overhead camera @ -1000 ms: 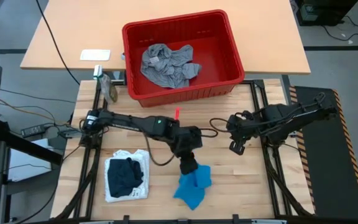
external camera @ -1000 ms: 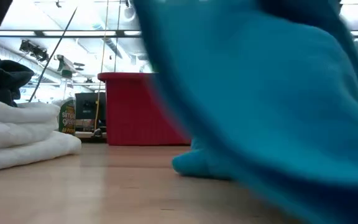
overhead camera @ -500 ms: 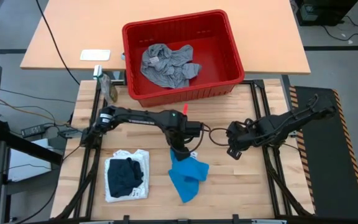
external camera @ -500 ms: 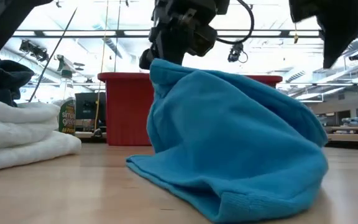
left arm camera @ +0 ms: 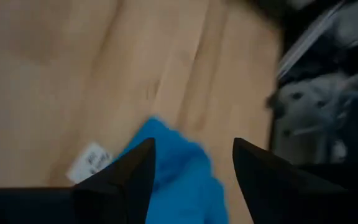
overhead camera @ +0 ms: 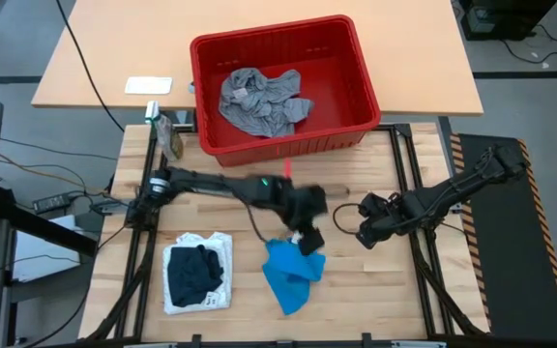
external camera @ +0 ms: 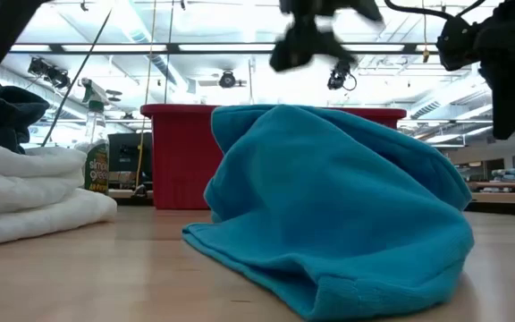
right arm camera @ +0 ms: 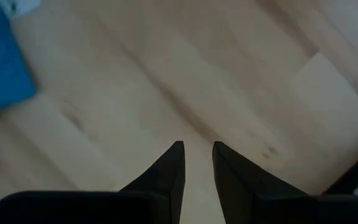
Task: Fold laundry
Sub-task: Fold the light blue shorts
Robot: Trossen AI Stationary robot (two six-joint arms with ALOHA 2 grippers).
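Released, my left tool (overhead camera: pixel 309 235) hovers part open over the bright blue garment (overhead camera: pixel 291 275). The low view shows it heaped on the desk (external camera: pixel 105 277). My right tool (right arm camera: pixel 196 163) hovers narrow, empty.

The surface (overhead camera: pixel 366 280) is pale wood with a visible grain, framed in black. The crumpled garment (overhead camera: pixel 291 273) lying on it is bright blue, plain, with a small white tag (left arm camera: pixel 89 162) at its hem. Near the surface's left edge, a dark navy garment (overhead camera: pixel 193 271) lies on a white folded cloth (overhead camera: pixel 219 249). The basket (overhead camera: pixel 354 70) is solid red; the bundle (overhead camera: pixel 259 101) inside is heather grey, mottled light and dark. Both arms are black, as are the left pincer (overhead camera: pixel 309 232) and the right pincer (overhead camera: pixel 366 232). The bottle (external camera: pixel 97 165) past the far left corner carries a green-and-yellow label.
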